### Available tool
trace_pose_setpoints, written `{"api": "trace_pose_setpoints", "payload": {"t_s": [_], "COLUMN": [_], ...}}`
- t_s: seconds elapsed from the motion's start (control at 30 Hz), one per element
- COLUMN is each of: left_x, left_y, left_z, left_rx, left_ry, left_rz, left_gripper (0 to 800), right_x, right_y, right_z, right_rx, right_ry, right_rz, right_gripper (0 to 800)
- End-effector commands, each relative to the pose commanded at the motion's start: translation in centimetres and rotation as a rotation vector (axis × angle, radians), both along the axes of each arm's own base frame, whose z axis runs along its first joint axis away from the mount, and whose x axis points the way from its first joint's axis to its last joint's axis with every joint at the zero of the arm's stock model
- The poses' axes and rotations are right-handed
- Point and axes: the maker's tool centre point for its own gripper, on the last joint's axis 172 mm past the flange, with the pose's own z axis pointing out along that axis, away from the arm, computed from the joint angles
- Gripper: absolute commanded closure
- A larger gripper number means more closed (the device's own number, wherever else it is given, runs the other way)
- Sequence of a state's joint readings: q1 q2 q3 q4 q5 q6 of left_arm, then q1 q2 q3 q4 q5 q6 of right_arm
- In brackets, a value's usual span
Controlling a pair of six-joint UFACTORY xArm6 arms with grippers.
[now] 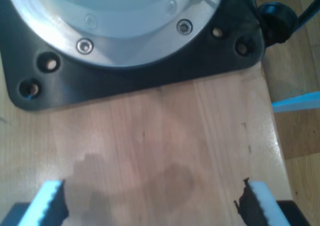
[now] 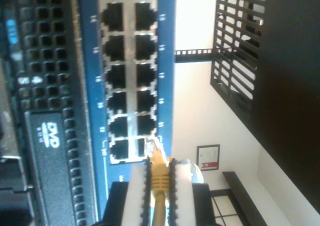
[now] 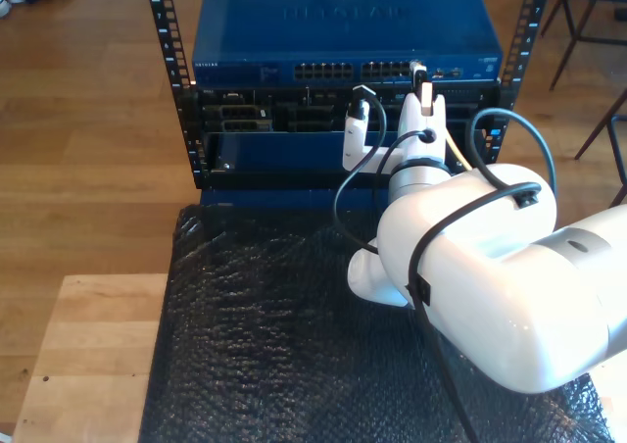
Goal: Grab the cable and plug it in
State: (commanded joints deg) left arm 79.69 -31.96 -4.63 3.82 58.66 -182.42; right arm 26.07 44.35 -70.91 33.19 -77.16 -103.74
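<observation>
The yellow cable [image 2: 159, 183] is pinched between the white fingers [image 2: 134, 196] of my second gripper [image 2: 160, 168], which is shut on it. Its clear plug [image 2: 151, 147] sits at the mouth of an end port of the blue network switch [image 2: 90, 61]; I cannot tell whether it is seated. In the exterior view my second gripper [image 3: 423, 98] reaches up to the switch's port row [image 3: 392, 71], and the cable [image 3: 454, 155] trails down behind the arm. My first gripper [image 1: 152, 203] hangs open over a bare wooden table [image 1: 165, 136], holding nothing.
The switch [image 3: 343, 31] sits in a black rack [image 3: 167, 61] above other equipment. A black bubble-wrap sheet [image 3: 265, 335] covers the table in front. A black robot base plate [image 1: 135, 81] lies just beyond my first gripper. The large white arm [image 3: 490, 276] stands at the exterior view's right.
</observation>
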Motion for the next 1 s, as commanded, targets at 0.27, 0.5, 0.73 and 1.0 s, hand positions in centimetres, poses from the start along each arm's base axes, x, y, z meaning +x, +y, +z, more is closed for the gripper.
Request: {"api": "trace_pose_setpoints", "payload": {"t_s": [0.27, 0.5, 0.73, 1.0], "left_x": [0.00, 0.00, 0.00, 0.00], "left_y": [0.00, 0.00, 0.00, 0.00], "left_z": [0.00, 0.00, 0.00, 0.00], "left_rx": [0.000, 0.000, 0.000, 0.000], "left_ry": [0.000, 0.000, 0.000, 0.000], "left_rz": [0.000, 0.000, 0.000, 0.000], "left_gripper": [0, 0, 0, 0], "right_x": [0.03, -0.01, -0.10, 0.01], "right_y": [-0.40, -0.53, -0.50, -0.45], "right_z": [-0.29, -0.58, -0.79, -0.46], "right_rx": [-0.003, -0.006, -0.007, -0.005], "right_ry": [0.005, 0.011, 0.015, 0.010], "right_rz": [-0.005, -0.006, -0.006, -0.006], "right_gripper": [800, 800, 800, 800]}}
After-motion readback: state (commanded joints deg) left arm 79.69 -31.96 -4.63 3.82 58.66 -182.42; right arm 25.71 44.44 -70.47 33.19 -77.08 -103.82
